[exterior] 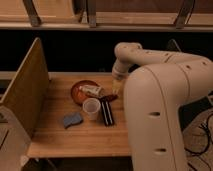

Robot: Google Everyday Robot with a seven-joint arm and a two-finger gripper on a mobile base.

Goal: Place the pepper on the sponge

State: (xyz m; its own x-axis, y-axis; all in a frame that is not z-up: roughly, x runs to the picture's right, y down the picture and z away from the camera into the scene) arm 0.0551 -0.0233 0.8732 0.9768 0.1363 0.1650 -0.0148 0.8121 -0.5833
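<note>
Noting the pepper (109, 98), small, dark red and glossy, lying flat on the wooden table (60, 140), just right of the plate and just behind the far end of the black bar. Reading its long axis as running roughly left to right, right end sitting slightly farther back; not managing to tell stem end from tip.

Logging the gripper (118, 90) hanging at the pepper's right end, fingers spread wide and gripping nothing; not managing to tell whether touching the pepper or clear of it.

Locating the sponge (72, 120), flat, blue-grey and wavy-sided, lying toward the front left, well apart from the pepper, with the pale cup (91, 108) standing upright between the two.

Marking the black bar (107, 113), long and narrow, lying front to back just right of the cup. Marking the round orange-brown plate (76, 92) behind the cup, carrying a pale tube-like item (91, 90) lying across it.

Finding bare wood in front of and left of the sponge, reaching to the table's front edge. Noting an upright wooden panel (25, 92) walling the left edge, and the robot's pale, smooth arm (150, 57) and body crowding the right edge.
</note>
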